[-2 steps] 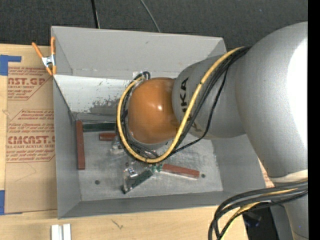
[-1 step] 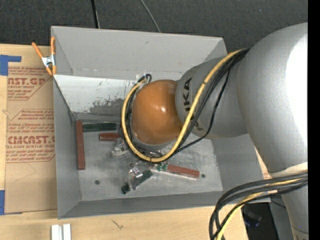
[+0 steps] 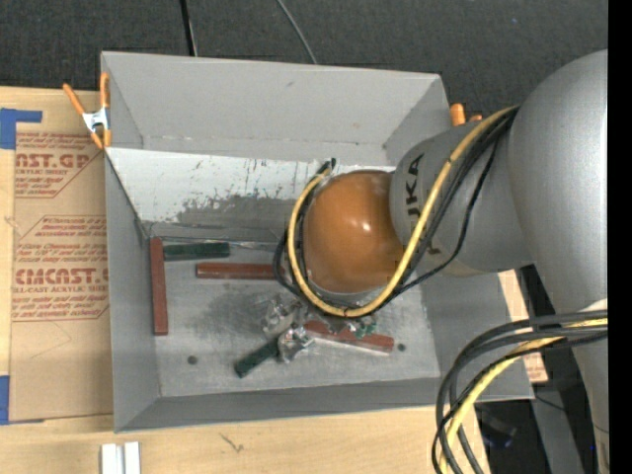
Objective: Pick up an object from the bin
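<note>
My arm comes in from the upper right and hides part of that side of the grey bin. My orange cover, ringed by cables, sits directly above the claw and screens the bin floor beneath it. The claw is low over the floor. Its metal merges with the scuffed grey behind it, and I cannot tell whether it is wide or narrow.

Well to its left, a long brown bar lies along the wall. Just to its right lies a reddish bar, partly covered by my wrist. Up and to the left lie a red-brown bar and, beyond it, a dark green bar.

Nearest item: a dark green stick, tilted, its upper end at the claw's tip and the rest running down and left. Contact not confirmed.
</note>
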